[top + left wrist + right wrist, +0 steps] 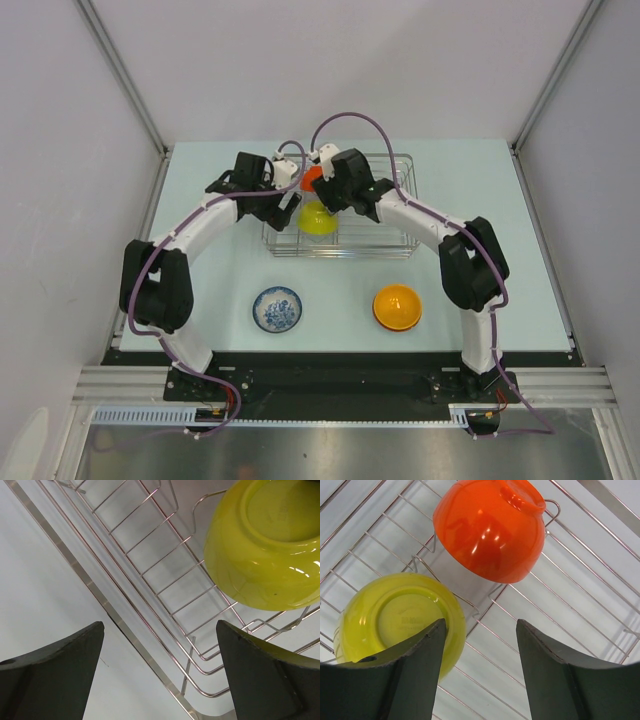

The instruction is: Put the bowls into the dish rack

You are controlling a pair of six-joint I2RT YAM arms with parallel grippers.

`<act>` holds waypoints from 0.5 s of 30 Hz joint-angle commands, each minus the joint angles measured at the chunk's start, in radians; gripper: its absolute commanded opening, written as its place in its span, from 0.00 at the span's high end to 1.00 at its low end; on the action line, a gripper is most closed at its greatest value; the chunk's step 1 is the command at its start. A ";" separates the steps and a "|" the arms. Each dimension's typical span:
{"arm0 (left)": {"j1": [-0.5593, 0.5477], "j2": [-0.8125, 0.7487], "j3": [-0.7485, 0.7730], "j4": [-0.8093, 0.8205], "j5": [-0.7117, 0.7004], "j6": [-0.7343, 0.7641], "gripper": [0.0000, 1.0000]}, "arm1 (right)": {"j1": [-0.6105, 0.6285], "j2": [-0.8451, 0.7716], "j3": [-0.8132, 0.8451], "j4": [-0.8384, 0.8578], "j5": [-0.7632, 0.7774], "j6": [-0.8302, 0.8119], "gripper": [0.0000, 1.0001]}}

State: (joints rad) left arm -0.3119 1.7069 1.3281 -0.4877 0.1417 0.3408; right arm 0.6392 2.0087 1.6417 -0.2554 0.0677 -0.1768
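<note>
The silver wire dish rack (390, 240) stands at the table's far middle. A yellow-green bowl (319, 219) lies upside down in its left part, and an orange-red bowl (311, 177) sits behind it. Both show in the right wrist view, yellow-green (390, 620) and orange-red (490, 530). My left gripper (292, 205) is open and empty over the rack's left edge (125, 625), the yellow-green bowl (265, 545) beside it. My right gripper (335, 200) is open and empty above the rack, just right of the yellow-green bowl. A blue-patterned bowl (277, 308) and an orange bowl (397, 306) sit on the table near me.
The rack's wire tines (485, 605) stand between the two bowls inside it. White enclosure walls (80, 150) rise on the left, right and back. The pale table (200, 270) ends at a black rail near the arm bases.
</note>
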 commanded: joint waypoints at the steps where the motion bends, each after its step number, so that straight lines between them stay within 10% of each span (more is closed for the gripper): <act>1: -0.006 -0.050 -0.009 0.026 0.012 0.007 0.00 | -0.009 -0.054 0.007 0.011 0.011 -0.012 0.36; 15: -0.004 -0.073 0.006 0.034 0.006 0.001 0.00 | -0.045 -0.183 0.101 0.001 0.026 -0.052 0.34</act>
State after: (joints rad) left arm -0.3119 1.7004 1.3212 -0.4786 0.1417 0.3405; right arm 0.6155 1.9400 1.6855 -0.2787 0.0711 -0.2028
